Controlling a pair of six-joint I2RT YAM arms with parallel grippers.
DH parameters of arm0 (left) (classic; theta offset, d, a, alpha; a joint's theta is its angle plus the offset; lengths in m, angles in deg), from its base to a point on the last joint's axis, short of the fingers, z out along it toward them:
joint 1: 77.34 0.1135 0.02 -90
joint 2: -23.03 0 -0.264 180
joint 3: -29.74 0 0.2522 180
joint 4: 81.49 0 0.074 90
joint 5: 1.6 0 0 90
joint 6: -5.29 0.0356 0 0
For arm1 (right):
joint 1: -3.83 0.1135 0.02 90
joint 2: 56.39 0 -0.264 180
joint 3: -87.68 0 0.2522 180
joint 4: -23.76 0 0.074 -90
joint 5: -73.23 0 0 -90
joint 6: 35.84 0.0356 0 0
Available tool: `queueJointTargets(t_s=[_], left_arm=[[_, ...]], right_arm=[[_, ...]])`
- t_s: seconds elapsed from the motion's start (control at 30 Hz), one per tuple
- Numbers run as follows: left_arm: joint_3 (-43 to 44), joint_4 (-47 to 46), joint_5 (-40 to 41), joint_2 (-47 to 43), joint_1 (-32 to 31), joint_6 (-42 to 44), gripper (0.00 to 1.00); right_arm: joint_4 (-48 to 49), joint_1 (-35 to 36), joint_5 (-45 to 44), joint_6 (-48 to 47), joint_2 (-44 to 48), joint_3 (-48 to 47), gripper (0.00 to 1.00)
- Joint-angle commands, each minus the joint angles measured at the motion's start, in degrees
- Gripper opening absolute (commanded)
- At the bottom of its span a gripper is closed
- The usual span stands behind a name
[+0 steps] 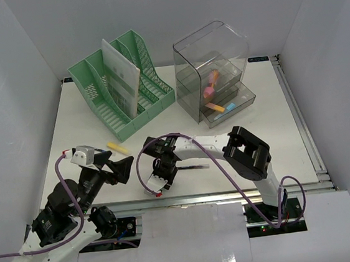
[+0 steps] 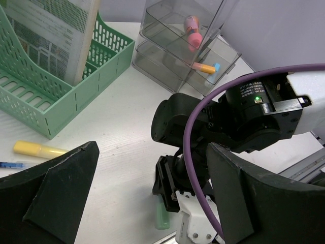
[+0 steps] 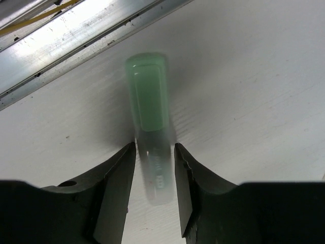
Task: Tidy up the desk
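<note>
Right gripper (image 3: 155, 152) points down, its fingers (image 3: 117, 173) on both sides of the green highlighter (image 3: 147, 96)'s clear barrel, pads right at it; cannot tell if actually clamped. The highlighter lies flat on the desk (image 1: 275, 133), cap toward the silver front rail (image 3: 76, 35), near that edge. Left gripper (image 1: 121, 168) jaws spread wide, holding nothing, hovering over the front-left desk just beside the right wrist. Yellow highlighter (image 1: 119, 147) lies just beyond it, blue pen (image 2: 10, 164) beside that. Green file rack (image 1: 97, 108) with a booklet (image 1: 121, 77) sits back left, clear drawer box (image 1: 215, 70) back right, with a gap between them. Right front of the desk is bare.
</note>
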Motion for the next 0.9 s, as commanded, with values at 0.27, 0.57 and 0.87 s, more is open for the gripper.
queueJointTargets(t_s=[0.27,0.57,0.87], left_arm=[[-0.3,0.7,-1.1,1.7,0.1,0.2,0.98],[-0.4,0.7,-1.1,1.9,0.1,0.3,0.98],[-0.3,0.6,-1.0,2.0,0.1,0.0,0.98]], right_arm=[[1.2,0.1,0.6,5.4,-3.4,-2.0,0.18],[1.7,-4.9,0.4,12.6,2.1,-7.7,0.1],[3.7,-12.9,-2.7,16.8,18.6,3.0,0.1]])
